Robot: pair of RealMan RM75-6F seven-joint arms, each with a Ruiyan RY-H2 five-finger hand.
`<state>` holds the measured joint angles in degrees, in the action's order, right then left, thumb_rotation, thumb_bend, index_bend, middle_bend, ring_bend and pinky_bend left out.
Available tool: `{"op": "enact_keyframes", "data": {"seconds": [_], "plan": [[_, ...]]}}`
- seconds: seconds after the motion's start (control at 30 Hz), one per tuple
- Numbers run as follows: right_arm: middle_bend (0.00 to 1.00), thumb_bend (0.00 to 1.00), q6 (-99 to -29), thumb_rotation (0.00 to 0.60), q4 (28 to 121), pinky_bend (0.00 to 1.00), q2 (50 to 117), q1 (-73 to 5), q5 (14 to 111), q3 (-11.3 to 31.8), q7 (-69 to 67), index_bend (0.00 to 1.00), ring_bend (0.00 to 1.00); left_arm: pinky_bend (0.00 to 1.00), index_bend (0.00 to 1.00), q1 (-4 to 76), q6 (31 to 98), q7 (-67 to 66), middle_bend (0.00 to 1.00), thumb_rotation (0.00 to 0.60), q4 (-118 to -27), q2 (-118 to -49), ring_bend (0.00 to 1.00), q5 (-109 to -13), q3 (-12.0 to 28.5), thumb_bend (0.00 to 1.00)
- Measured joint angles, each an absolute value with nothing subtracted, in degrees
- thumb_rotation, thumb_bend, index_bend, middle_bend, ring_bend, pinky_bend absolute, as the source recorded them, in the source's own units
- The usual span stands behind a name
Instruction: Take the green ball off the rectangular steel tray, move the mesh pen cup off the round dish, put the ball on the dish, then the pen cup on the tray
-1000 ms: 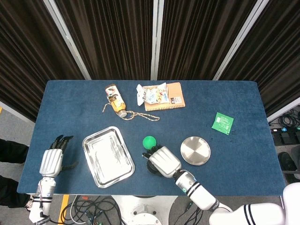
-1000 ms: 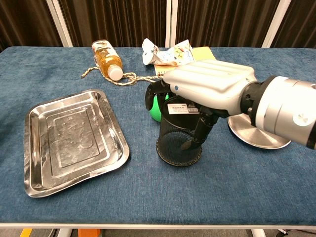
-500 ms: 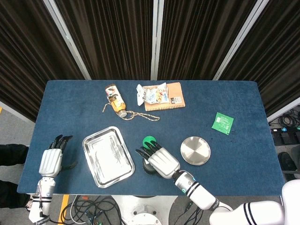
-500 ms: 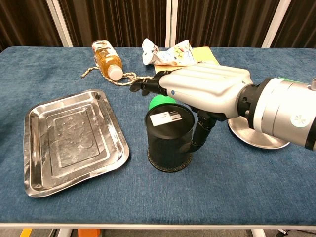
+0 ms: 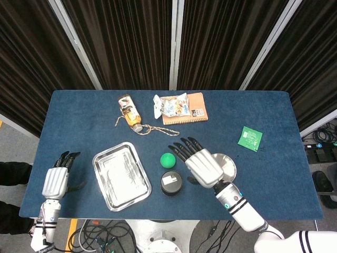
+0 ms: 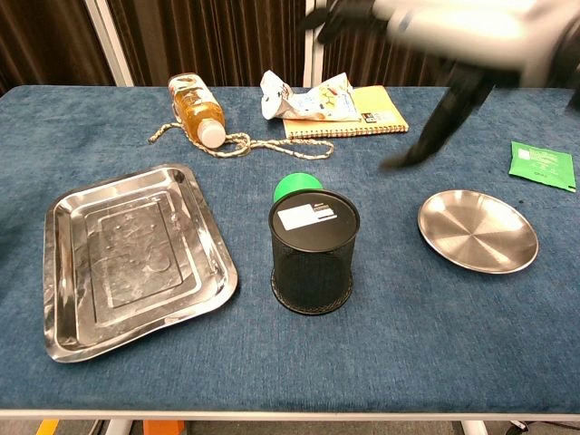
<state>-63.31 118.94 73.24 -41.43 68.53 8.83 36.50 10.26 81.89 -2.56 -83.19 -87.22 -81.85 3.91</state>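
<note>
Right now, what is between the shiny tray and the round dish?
The black mesh pen cup stands between the tray and the dish, with the green ball just behind it, clearest in the chest view.

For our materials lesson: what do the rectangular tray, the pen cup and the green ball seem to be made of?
Rectangular tray: polished steel, judging by its mirror-like glare. Pen cup: black wire mesh, likely painted metal; fine holes show through its wall. Green ball: smooth, evenly coloured, perhaps plastic or rubber; the look leaves it open.

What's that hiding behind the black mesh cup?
A green ball sits on the table just behind the mesh pen cup. From the chest view only its top shows; the cup covers the rest.
</note>
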Motion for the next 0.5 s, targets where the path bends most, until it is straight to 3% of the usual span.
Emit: {"op": "enact_keyframes", "data": {"seconds": [0.23,0.5], "plan": [[0.1,0.07,-57.04,0.6,112.59,0.07,71.76,-46.18,55.99,11.54,37.4,0.0,0.0,0.23,0.15,10.38,81.51,-2.79,0.16,0.6,-83.16,-87.25,0.08,-81.71,4.04,0.08],[0.07,0.07,-45.42,0.6,99.94,0.07,75.07,-55.89,48.63,10.48,40.6,0.0,0.0,0.23,0.15,10.41,80.82,-2.45,0.16,0.6,-82.5,-87.18,0.08,-81.1,4.22,0.08]]}}
